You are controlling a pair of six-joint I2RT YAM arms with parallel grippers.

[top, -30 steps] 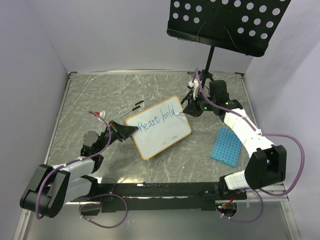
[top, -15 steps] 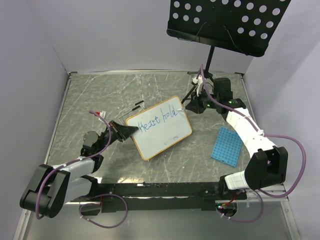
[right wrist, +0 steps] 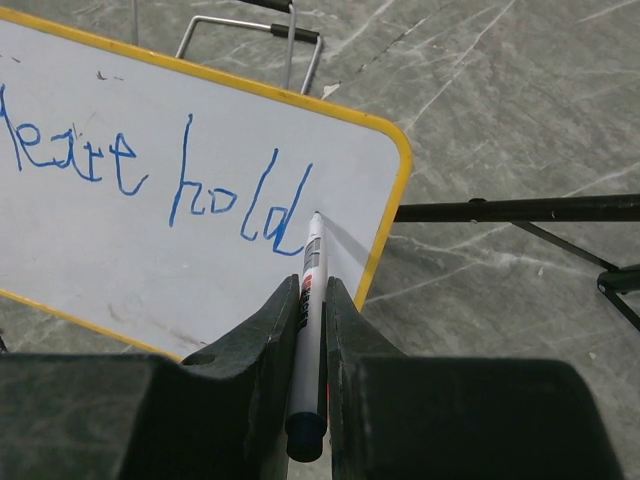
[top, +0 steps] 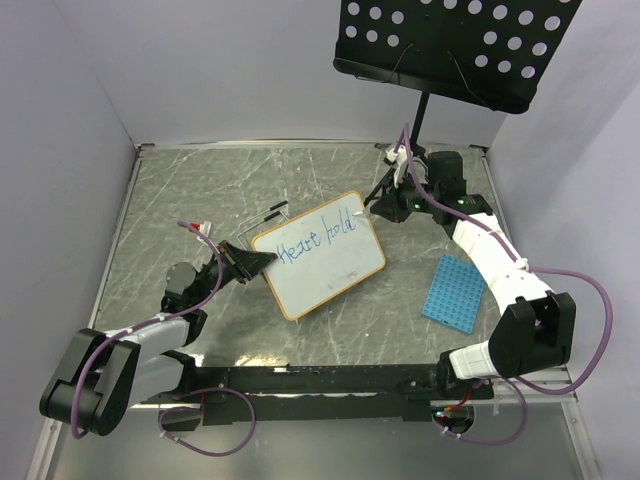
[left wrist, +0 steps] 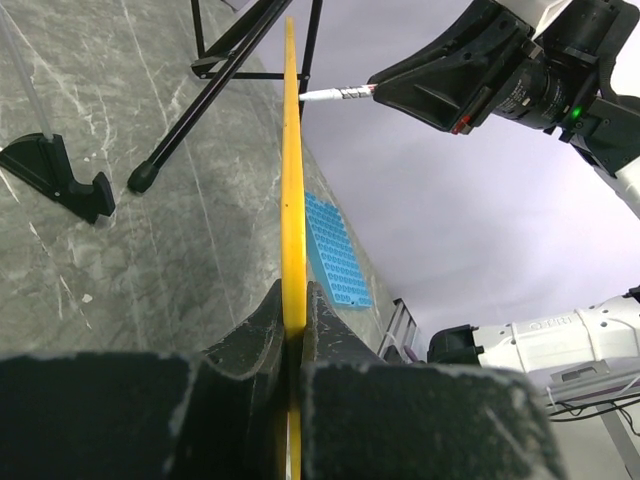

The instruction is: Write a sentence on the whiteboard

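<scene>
My left gripper (top: 252, 261) is clamped on the left edge of the whiteboard (top: 330, 275), which sits turned at an angle near the middle of the tabletop (top: 200, 190). The sentence (top: 315, 236) runs in blue along the board's upper part, two words, the second reading "hold". My right gripper (top: 381, 210) pinches a marker (right wrist: 309, 290), its tip just past the final "d". I cannot tell whether the tip touches the board. A blue grid tray (top: 454, 292) lies further right.
</scene>
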